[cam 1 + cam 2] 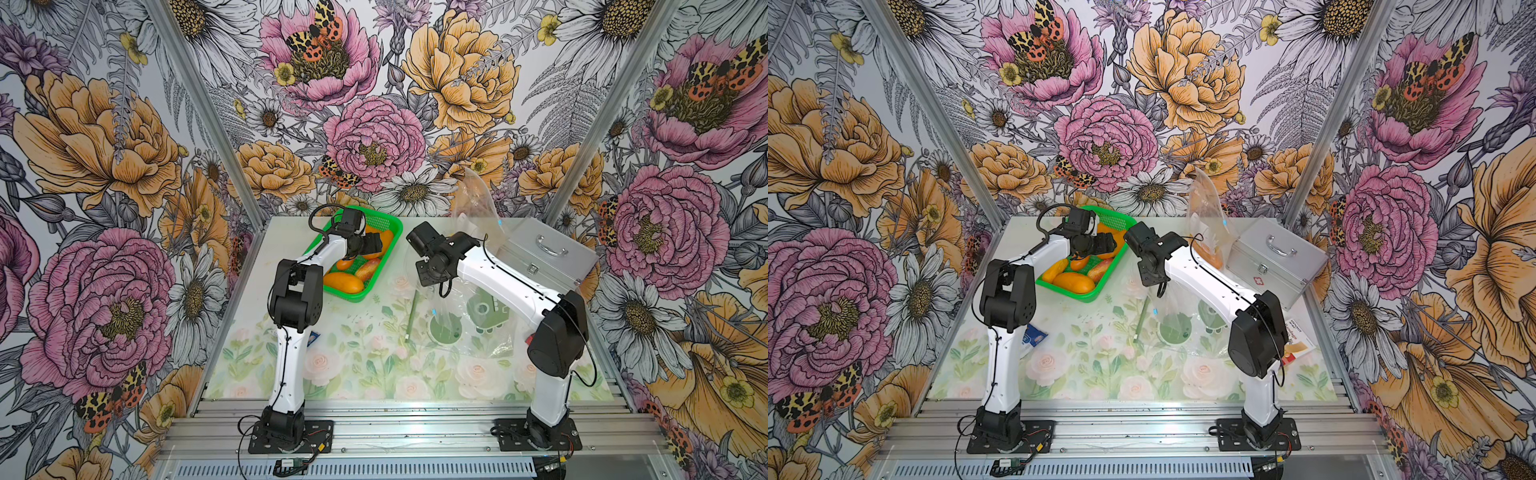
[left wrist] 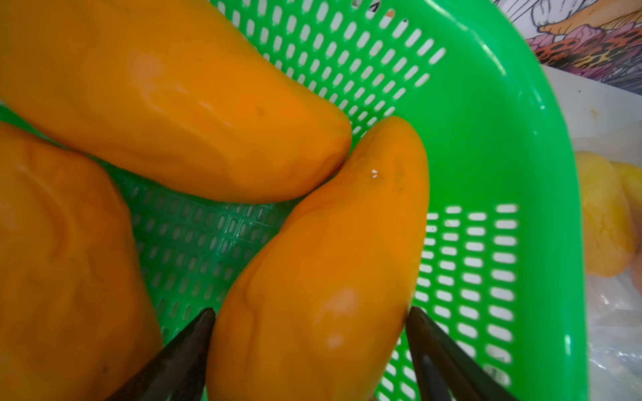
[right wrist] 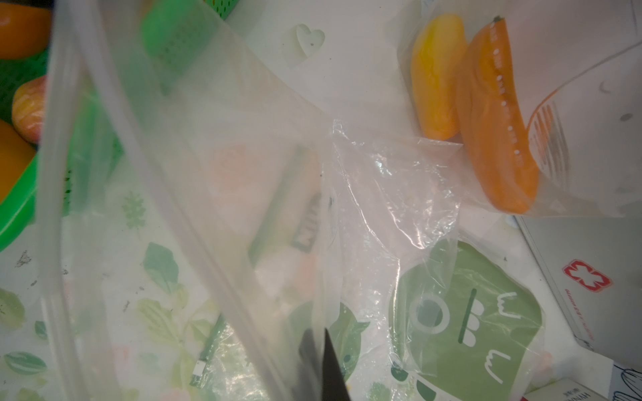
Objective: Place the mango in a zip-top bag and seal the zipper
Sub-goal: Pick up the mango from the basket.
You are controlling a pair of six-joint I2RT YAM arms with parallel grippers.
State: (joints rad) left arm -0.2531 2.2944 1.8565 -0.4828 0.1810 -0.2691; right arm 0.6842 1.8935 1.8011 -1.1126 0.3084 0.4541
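Note:
Several orange mangoes lie in a green perforated basket at the back of the table. My left gripper reaches down into the basket, and its two dark fingers stand open on both sides of one mango. In the right wrist view my right gripper is shut on the edge of a clear zip-top bag. The bag hangs open to the right of the basket, its zipper strips running across that view.
A second clear bag holding mangoes leans on a silver case at the back right. Green-printed plastic bags and a green stick lie mid-table. A booklet lies at the right, a blue packet by the left arm.

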